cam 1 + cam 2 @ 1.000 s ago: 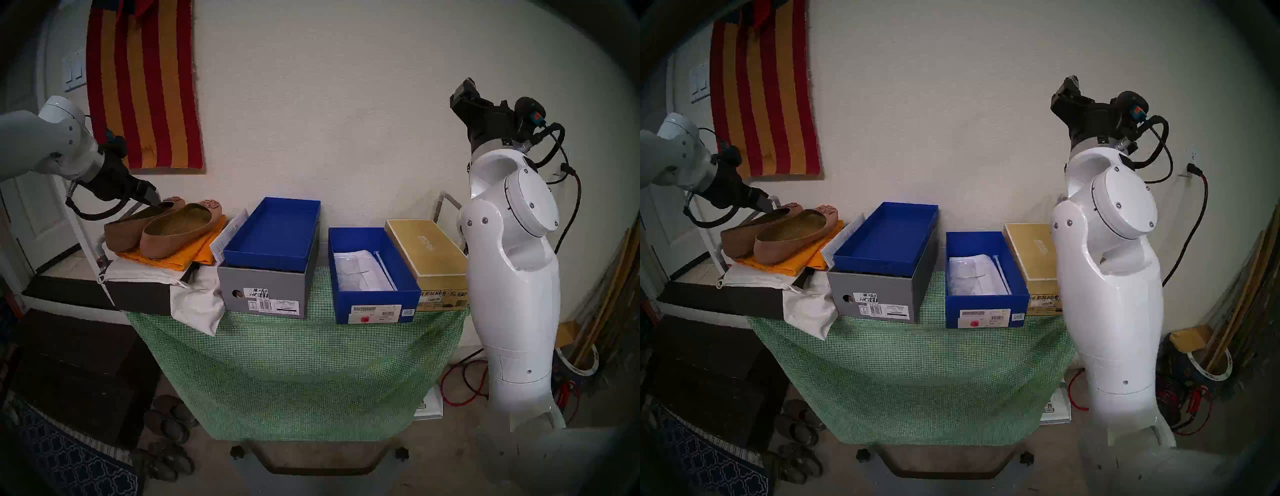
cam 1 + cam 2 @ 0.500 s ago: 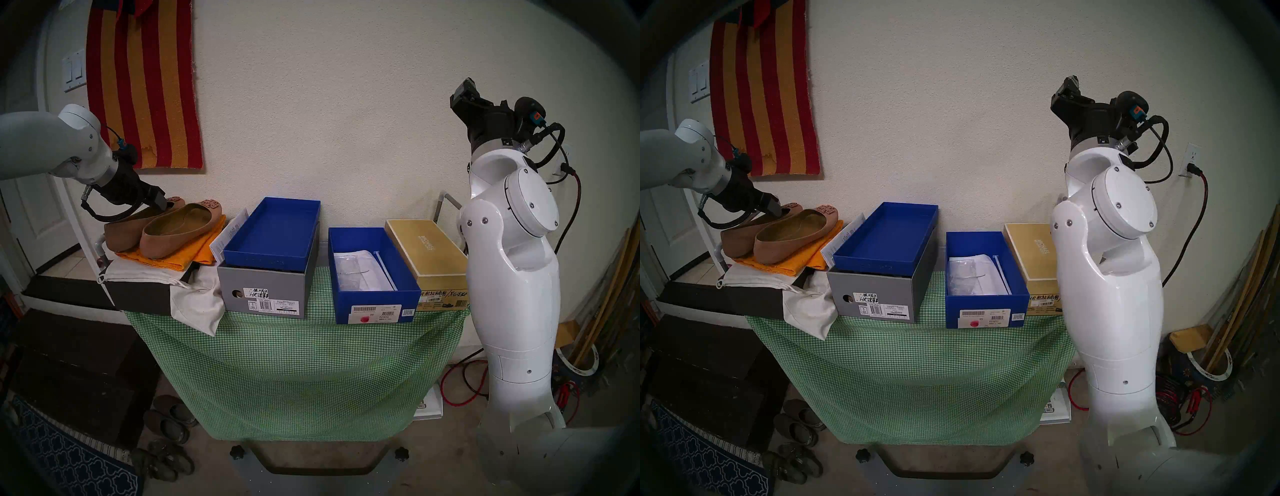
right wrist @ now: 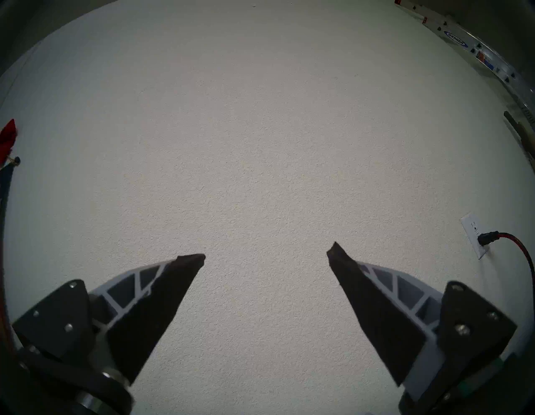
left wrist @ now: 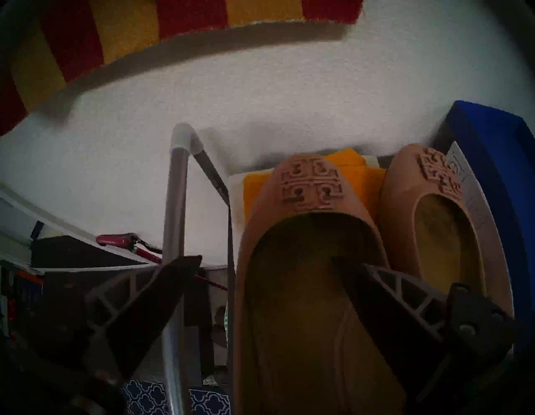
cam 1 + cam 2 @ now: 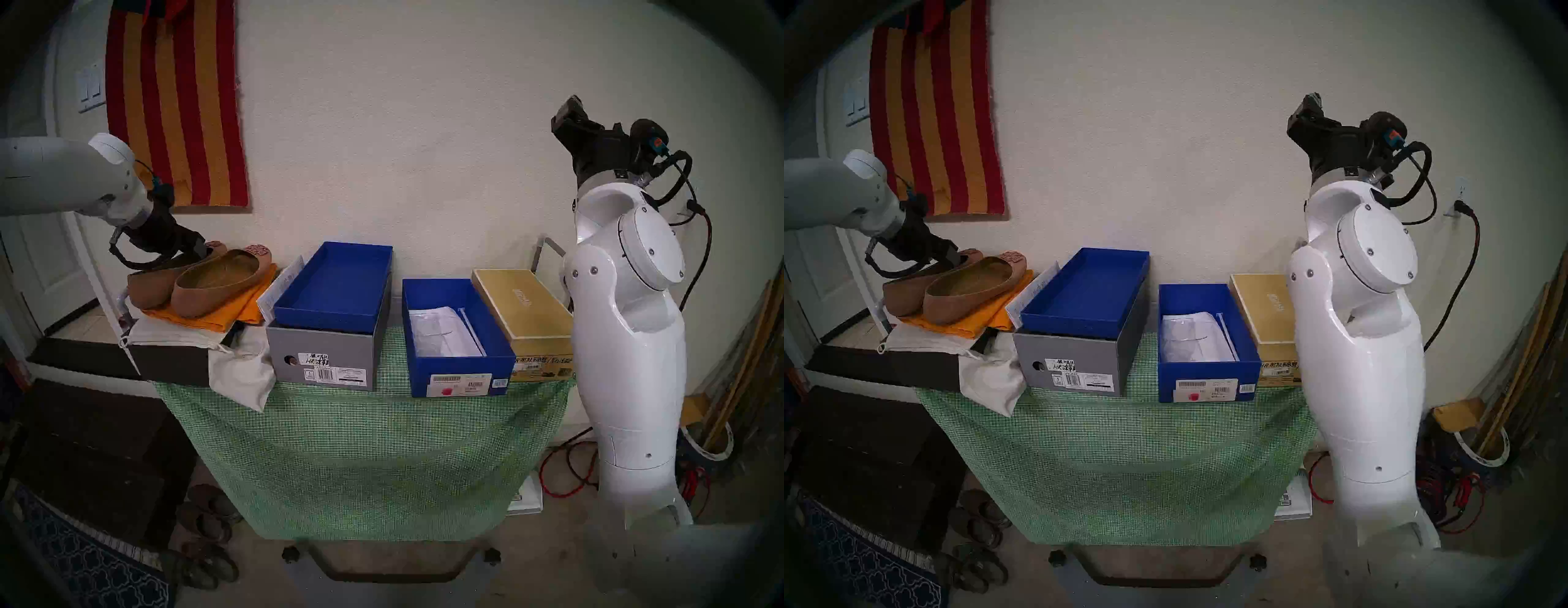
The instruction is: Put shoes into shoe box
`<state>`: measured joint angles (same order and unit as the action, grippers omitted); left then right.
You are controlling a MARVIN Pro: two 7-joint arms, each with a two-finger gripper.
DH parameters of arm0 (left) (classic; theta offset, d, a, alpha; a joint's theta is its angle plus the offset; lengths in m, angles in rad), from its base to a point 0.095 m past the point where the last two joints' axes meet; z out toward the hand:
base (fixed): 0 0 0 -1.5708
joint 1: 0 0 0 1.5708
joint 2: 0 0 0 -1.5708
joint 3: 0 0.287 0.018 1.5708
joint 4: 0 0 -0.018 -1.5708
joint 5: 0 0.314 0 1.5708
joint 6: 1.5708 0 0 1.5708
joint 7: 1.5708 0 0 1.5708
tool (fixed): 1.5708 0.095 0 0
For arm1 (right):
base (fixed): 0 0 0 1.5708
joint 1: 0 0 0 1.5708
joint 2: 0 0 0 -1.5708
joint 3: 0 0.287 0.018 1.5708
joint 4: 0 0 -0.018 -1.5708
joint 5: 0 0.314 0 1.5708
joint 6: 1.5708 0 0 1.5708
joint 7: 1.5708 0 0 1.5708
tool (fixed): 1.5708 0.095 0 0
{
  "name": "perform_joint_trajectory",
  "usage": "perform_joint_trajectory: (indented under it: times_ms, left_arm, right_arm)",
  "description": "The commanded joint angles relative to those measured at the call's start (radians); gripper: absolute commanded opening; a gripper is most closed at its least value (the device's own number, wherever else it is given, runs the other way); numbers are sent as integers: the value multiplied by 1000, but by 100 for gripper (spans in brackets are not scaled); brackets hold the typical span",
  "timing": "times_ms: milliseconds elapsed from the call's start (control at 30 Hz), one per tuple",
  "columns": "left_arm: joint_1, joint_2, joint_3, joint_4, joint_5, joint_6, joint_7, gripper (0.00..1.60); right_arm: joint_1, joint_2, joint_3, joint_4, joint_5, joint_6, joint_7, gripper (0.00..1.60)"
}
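Two tan-pink flat shoes lie side by side on an orange cloth at the far left, the left shoe (image 5: 155,286) (image 4: 304,289) and the right shoe (image 5: 216,284) (image 4: 445,237). My left gripper (image 5: 199,250) (image 5: 953,254) (image 4: 263,260) is open over the left shoe. One finger is inside the shoe and the other hangs outside its left wall. The blue shoe box (image 5: 458,365) (image 5: 1208,371) stands open right of centre, with white paper inside. My right gripper (image 5: 568,110) (image 3: 266,255) is raised high at the right, open and empty, facing the wall.
A grey box with a blue tray (image 5: 326,352) stands between the shoes and the shoe box. A gold box (image 5: 522,305) touches the shoe box's right side. An orange cloth (image 5: 237,310), a white bag (image 5: 242,369) and a dark box (image 5: 169,361) lie under the shoes. A metal rail (image 4: 175,203) runs left of them.
My left arm has swung right and its gripper has come down onto the left shoe, one finger going inside. Shoes, boxes and the right arm have not moved.
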<state>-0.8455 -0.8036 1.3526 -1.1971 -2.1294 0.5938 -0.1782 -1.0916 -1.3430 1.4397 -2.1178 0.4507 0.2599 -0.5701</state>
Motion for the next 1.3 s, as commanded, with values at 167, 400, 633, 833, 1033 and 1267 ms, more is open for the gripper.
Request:
perform_joint_trajectory:
  times_ms: [167,400,633,833,1033,1267]
  left_arm:
    - [53,-5,2,22,19,2,-39,160]
    - [62,-6,9,29,32,5,-52,100]
    - [41,10,25,24,46,5,-55,54]
    - [-16,48,29,-19,52,-42,-21,0]
    - [-110,76,-3,-62,57,-75,8,0]
    - [-186,85,-63,-100,61,-96,31,0]
  right_arm:
    - [-1,0,1,0,0,0,0,160]
    - [-1,0,1,0,1,0,0,160]
    - [-1,0,1,0,1,0,0,160]
    - [-1,0,1,0,1,0,0,160]
    - [-1,0,1,0,0,0,0,160]
    - [-1,0,1,0,0,0,0,160]
